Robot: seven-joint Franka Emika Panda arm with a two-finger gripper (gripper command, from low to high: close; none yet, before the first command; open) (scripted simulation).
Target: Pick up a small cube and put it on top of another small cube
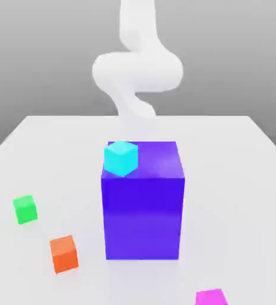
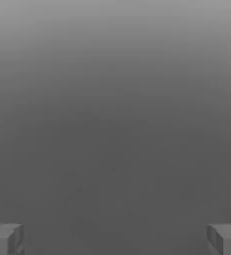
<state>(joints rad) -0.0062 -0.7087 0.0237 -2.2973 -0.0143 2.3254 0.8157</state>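
The small cube (image 1: 211, 296) is bright magenta and lies on the white table at the front edge of the exterior view, right of centre, partly cut off by the frame. My white arm (image 1: 137, 71) rises behind the big blue-violet block, far from that cube. In the hand view my gripper (image 2: 115, 239) is open: its two grey fingertips (image 2: 5, 239) stand wide apart with nothing between them, facing plain grey background.
A big blue-violet block (image 1: 143, 208) stands mid-table with a cyan cube (image 1: 121, 158) on its top near corner. A green cube (image 1: 25, 209) and an orange cube (image 1: 64, 253) lie on the exterior view's left. The white table (image 1: 235, 179) reaches back to a grey wall.
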